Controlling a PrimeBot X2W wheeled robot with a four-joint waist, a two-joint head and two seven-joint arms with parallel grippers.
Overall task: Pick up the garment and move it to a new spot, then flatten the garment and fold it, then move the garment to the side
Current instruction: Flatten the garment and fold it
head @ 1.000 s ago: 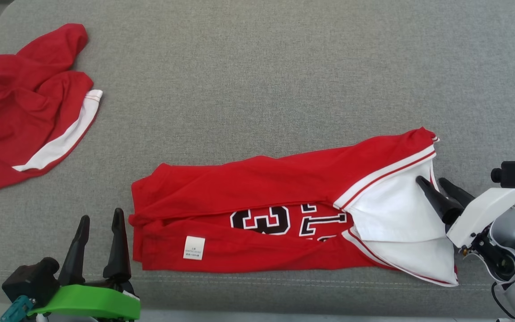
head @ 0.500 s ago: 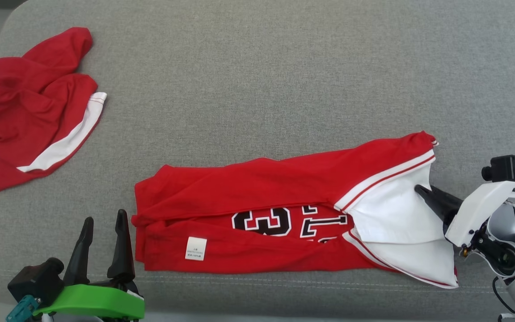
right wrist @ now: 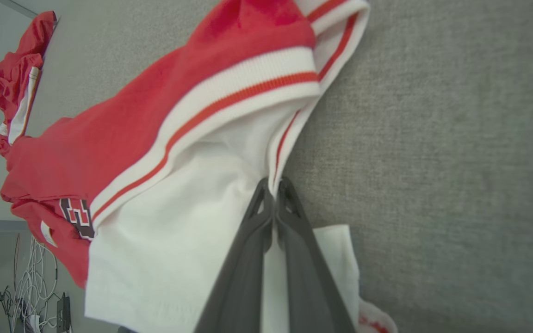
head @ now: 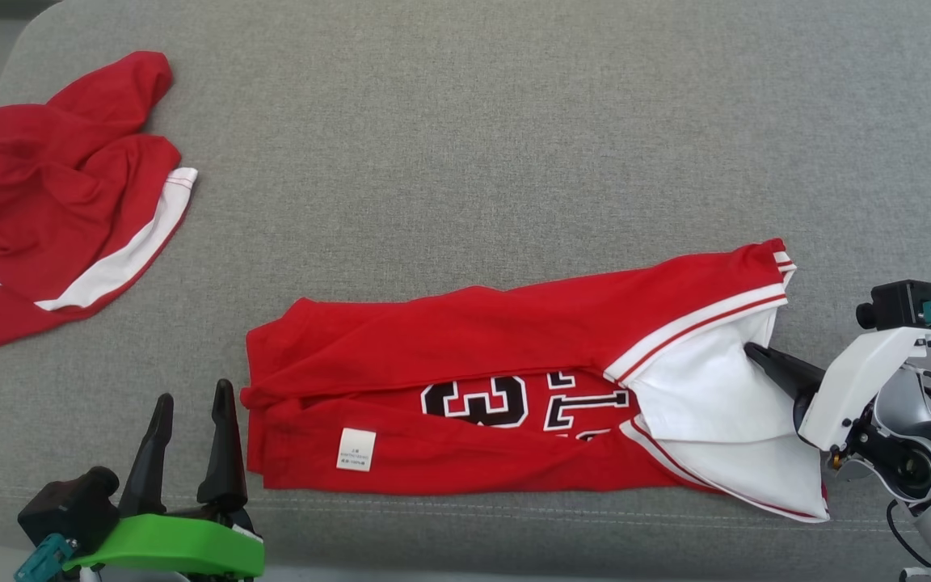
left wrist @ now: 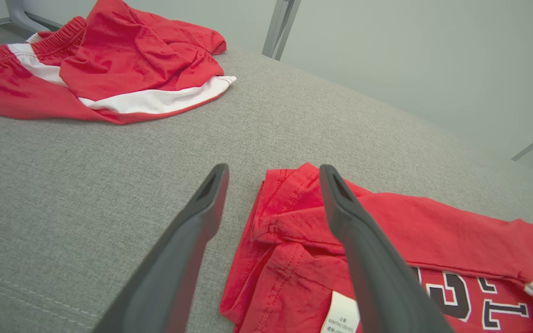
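On the grey padded bench [head: 465, 121] the red jersey [head: 449, 331] lay half-folded lengthwise, front centre-right; a second red garment [head: 53, 194] sat far left. I judged folding was underway. My right gripper [head: 750, 351] had its fingers clenched on the jersey's white edge. My left gripper [head: 193, 392] had its fingers spread, empty, beside the hem. Next: lift that edge and carry it across, keeping it taut.

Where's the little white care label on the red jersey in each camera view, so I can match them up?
Head view: the care label is lower centre-left, near the left end of the jersey.
Left wrist view: at the bottom edge, right of centre.
Right wrist view: small, at the lower left.
Shared landmark: the black number print, close beside the label.
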